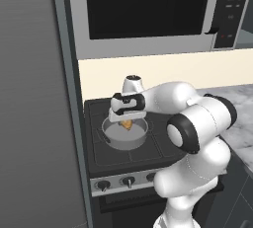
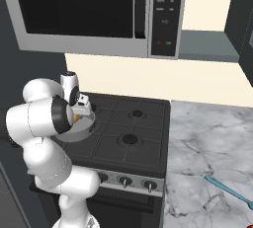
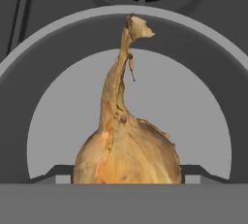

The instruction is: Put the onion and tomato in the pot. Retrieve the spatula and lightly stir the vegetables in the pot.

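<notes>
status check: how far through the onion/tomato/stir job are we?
Nothing is finished yet. In hand: the pincer holds the onion above the pot on the stove's front-left burner, not yet released. Left: the tomato, barely visible at the right base view's bottom edge, then fetching the spatula from the marble counter and stirring.

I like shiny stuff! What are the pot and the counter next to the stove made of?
The pot looks like metal: plain grey with a smooth, dull finish and a paler inside, though being rendered it could be anything. The counter looks like polished marble or stone: pale grey with dark wandering veins. The onion over the pot has dry, papery golden skin.
</notes>
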